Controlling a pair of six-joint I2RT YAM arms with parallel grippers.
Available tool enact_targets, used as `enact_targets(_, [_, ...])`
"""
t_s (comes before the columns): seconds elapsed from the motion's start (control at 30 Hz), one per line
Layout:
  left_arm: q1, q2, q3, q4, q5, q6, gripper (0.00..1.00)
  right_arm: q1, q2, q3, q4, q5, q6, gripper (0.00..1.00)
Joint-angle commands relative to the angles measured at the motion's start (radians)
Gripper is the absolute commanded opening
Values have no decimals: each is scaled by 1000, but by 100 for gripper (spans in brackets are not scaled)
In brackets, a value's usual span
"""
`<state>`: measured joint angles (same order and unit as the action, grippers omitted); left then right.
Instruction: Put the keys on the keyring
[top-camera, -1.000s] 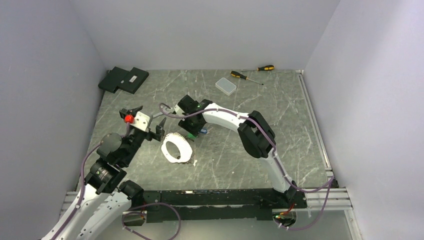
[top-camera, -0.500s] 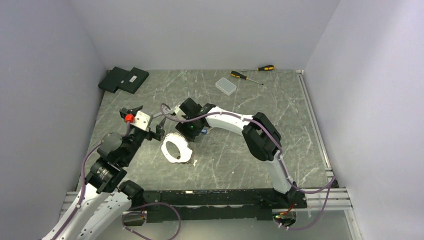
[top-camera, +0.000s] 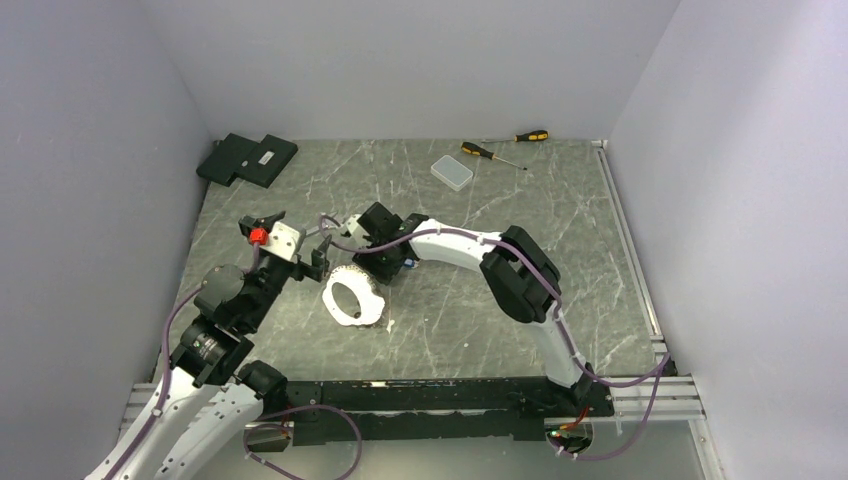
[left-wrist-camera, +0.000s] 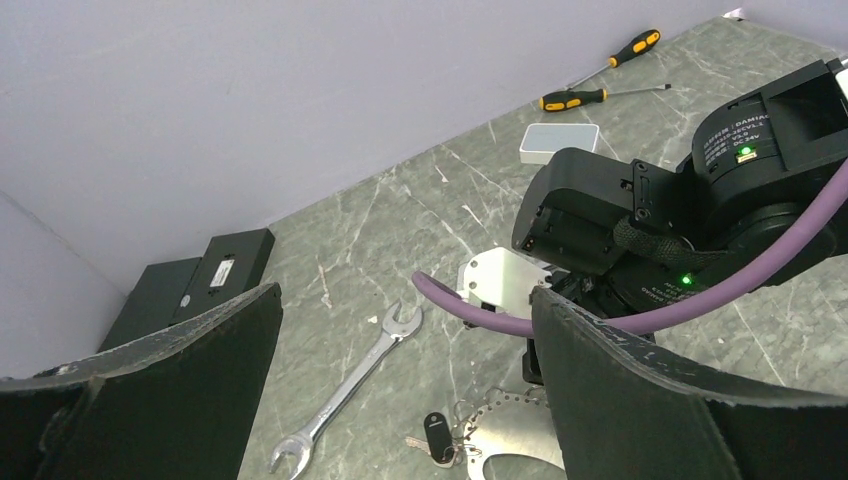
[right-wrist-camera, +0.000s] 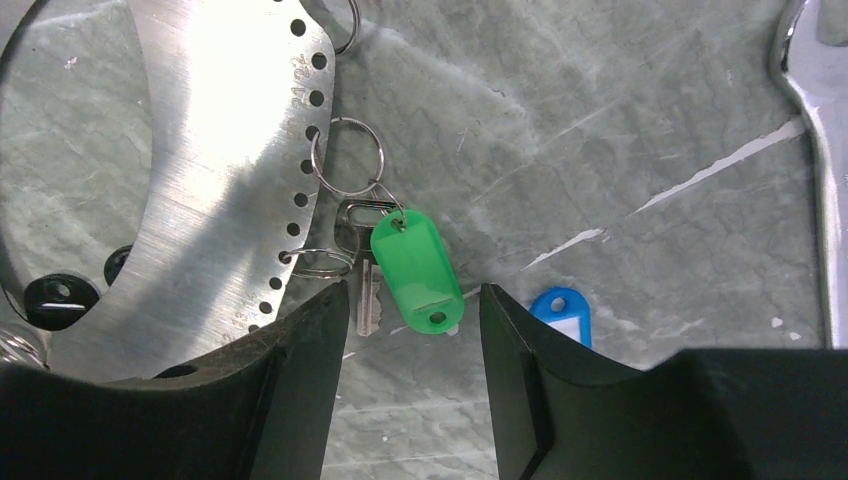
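Observation:
The keyring (top-camera: 352, 298) is a wide flat pale metal loop with small holes along its edge; it also shows in the right wrist view (right-wrist-camera: 220, 150) and the left wrist view (left-wrist-camera: 510, 440). A key with a green tag (right-wrist-camera: 417, 270) hangs from small wire rings at its edge. A blue tag (right-wrist-camera: 562, 315) lies loose beside it. A black-tagged key (left-wrist-camera: 437, 437) hangs at the ring's other side. My right gripper (right-wrist-camera: 410, 400) (top-camera: 378, 262) is open, low over the green tag, which lies just ahead between its fingers. My left gripper (left-wrist-camera: 403, 300) (top-camera: 305, 238) is open and empty, left of the ring.
A silver spanner (left-wrist-camera: 345, 390) lies left of the ring. A clear box (top-camera: 452, 172) and two screwdrivers (top-camera: 492, 152) lie at the back. Black boxes (top-camera: 247, 158) sit at the back left.
My right wrist has shifted a little toward the ring's far edge, and its elbow has swung right. The left arm and the ring have not moved.

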<state>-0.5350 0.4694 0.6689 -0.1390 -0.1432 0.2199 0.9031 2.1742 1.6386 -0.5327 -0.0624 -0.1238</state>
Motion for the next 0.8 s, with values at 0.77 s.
enact_targets(0.77, [11,2,14,33,24,-11,99,-72,106,204,35,185,-146,55])
